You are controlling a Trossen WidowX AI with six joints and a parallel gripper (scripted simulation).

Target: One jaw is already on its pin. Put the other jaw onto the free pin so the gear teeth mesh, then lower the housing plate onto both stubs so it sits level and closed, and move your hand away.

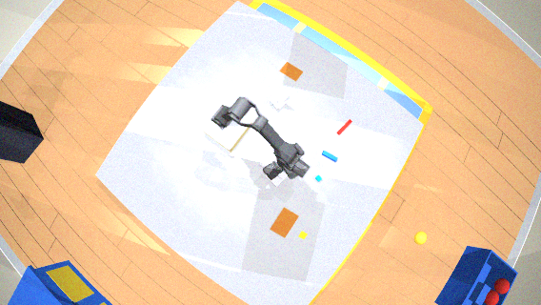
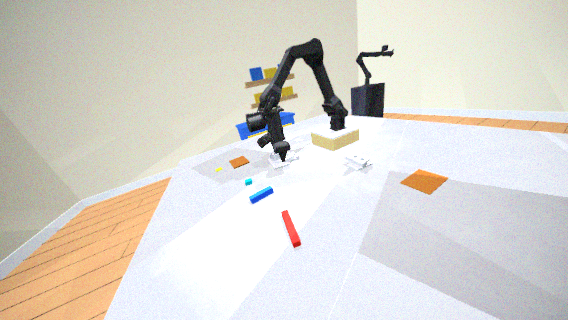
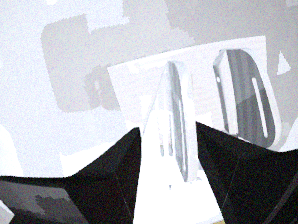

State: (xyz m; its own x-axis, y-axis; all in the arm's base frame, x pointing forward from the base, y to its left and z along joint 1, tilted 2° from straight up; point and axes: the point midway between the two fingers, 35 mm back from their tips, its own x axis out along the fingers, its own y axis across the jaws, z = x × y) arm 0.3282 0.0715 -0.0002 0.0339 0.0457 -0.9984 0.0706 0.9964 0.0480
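My gripper [image 2: 283,158] [image 3: 165,129] is low over a thin white base plate [image 1: 277,181] [image 3: 135,82], pointing down. It is shut on a white jaw with long slots [image 3: 184,115], which stands narrow between the fingertips above the plate. The other jaw [image 3: 245,95], white with a grey shaded face, is on the plate's right side in the wrist view, beside the right finger. The pins and the gear teeth cannot be made out. A white part [image 1: 280,103] [image 2: 358,161], apparently the housing plate, lies apart from the base plate.
A blue bar [image 1: 330,156] [image 2: 261,195], a red bar [image 1: 345,127] [image 2: 291,229] and a cyan cube [image 1: 318,178] [image 2: 248,182] lie near the arm. Orange pads [image 1: 291,71] [image 1: 284,222] [image 2: 424,181] and a yellow square [image 1: 303,234] lie farther out. A cream block [image 2: 334,140] is under the arm's base.
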